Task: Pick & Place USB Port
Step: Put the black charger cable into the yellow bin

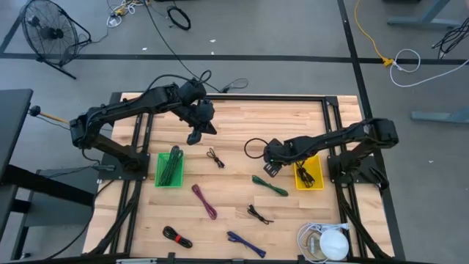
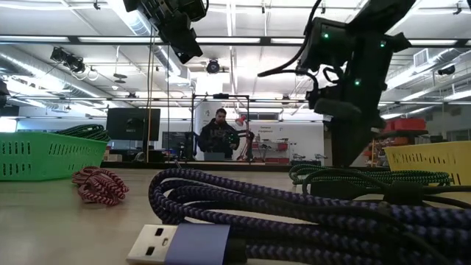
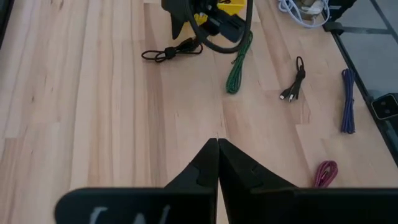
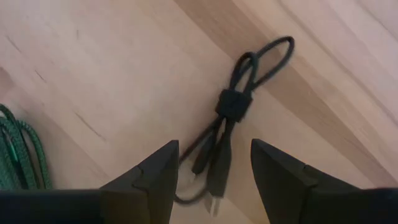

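A small black bundled cable (image 1: 215,157) lies flat on the wooden table; it also shows in the right wrist view (image 4: 229,121) and the left wrist view (image 3: 171,51). My right gripper (image 1: 270,167) is open and above the table. In its wrist view (image 4: 214,149) its fingers frame the cable's plug end without touching it. My left gripper (image 1: 199,130) hangs high over the far left of the table, shut and empty, as its wrist view (image 3: 217,149) shows. A yellow bin (image 1: 308,176) stands just right of my right gripper.
A green basket (image 1: 170,167) holds cables at the left. Loose on the table lie a green cable (image 1: 270,185), a maroon one (image 1: 205,200), a second black one (image 1: 259,214), a blue one (image 1: 245,243) and a white bundle (image 1: 326,242). A person (image 2: 219,136) sits beyond the table.
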Available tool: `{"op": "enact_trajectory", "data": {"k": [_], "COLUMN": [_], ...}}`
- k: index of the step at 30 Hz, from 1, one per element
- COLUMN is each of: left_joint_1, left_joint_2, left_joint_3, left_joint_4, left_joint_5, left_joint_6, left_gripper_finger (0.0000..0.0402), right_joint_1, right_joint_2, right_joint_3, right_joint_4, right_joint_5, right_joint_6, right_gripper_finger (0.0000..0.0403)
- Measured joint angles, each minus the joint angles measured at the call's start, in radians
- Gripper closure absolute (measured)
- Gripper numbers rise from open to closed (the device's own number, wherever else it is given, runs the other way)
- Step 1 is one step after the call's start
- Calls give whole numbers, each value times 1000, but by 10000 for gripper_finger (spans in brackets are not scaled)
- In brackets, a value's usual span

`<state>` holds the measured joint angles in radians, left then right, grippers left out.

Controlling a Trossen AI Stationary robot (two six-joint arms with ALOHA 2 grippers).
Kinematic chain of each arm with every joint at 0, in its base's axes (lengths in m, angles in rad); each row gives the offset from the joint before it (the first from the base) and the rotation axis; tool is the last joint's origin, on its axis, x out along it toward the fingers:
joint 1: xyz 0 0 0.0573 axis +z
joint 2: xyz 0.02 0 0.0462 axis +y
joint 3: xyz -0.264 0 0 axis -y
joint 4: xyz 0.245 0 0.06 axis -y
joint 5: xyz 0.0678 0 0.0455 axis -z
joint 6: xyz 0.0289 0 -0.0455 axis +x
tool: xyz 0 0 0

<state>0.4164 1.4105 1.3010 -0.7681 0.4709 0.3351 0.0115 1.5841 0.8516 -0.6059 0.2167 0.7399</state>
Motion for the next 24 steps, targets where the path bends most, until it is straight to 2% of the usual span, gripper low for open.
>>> {"op": "enact_trajectory", "data": {"k": [9,12,15,19,20,24], "left_joint_1": [0,0,0,0,0,0], "left_joint_2": [0,0,0,0,0,0], "left_joint_3": [0,0,0,0,0,0], "left_joint_4": [-3,-4,-5,-5,-5,-4], "left_joint_5": [0,0,0,0,0,0], "left_joint_6": [1,1,1,1,2,6], "left_gripper_finger": [390,390,390,390,390,390], "right_joint_1": [0,0,0,0,0,0], "right_joint_2": [52,62,62,59,58,44], "right_joint_3": [0,0,-1,0,1,1], "right_joint_4": [23,23,25,26,31,20], "right_joint_5": [-1,0,0,-8,-12,-38], "right_joint_6": [-4,4,9,1,-5,-5], "right_gripper_finger": [202,215,259,368,385,396]}}
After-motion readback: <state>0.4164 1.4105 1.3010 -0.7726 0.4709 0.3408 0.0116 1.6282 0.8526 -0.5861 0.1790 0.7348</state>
